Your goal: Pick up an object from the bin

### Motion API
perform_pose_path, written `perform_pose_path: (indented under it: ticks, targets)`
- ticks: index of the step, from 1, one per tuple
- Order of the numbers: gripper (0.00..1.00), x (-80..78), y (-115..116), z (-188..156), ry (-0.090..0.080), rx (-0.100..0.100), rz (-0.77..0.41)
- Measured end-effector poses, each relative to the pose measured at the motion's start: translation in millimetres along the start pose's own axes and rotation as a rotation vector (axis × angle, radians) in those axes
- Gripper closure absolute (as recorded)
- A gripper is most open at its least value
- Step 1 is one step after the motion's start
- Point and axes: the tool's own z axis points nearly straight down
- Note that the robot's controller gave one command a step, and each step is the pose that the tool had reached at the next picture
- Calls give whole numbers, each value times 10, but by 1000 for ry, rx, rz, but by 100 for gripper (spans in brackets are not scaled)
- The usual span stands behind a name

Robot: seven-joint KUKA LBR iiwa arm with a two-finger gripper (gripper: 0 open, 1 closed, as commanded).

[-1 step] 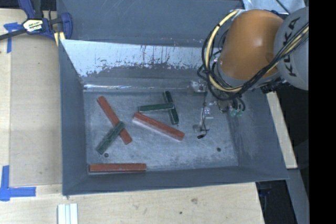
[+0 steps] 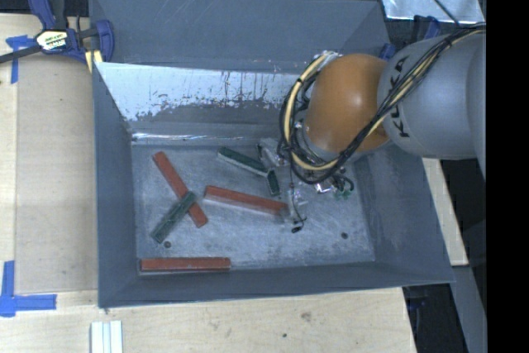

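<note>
We see a thick, smooth grey arm [image 2: 438, 103], rounded like a cylinder, with black KUKA lettering [image 2: 398, 107] at its left end. Its wrist wears a glossy orange-brown dome cover [image 2: 343, 99]. Yellow and black cables [image 2: 291, 118] loop round the dome's left rim, and more run across the grey casing toward the far right. Below the dome we make out dark hardware, a small green part [image 2: 343, 190] and a slim silvery pincer [image 2: 295, 213].

The grey metal bin [image 2: 116, 202] under me carries six flat bars on its floor. The front red bar [image 2: 185, 264] lies along the near wall. Beyond it, a slanted red bar [image 2: 169, 174] and a slanted green bar [image 2: 169, 221] cross. Right of that pair lie the middle red bar [image 2: 244, 199] and, farther back, two green bars [image 2: 241, 159].
</note>
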Motion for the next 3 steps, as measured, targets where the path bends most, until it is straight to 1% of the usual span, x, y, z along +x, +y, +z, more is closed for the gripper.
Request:
perform_pose_path:
  ticks: [1,2,3]
  targets:
    - [0,415,390,59,17,-5,-71]
    - [100,409,377,62,16,-4,-69]
    - [100,262,469,-2502,8,-1,-95]
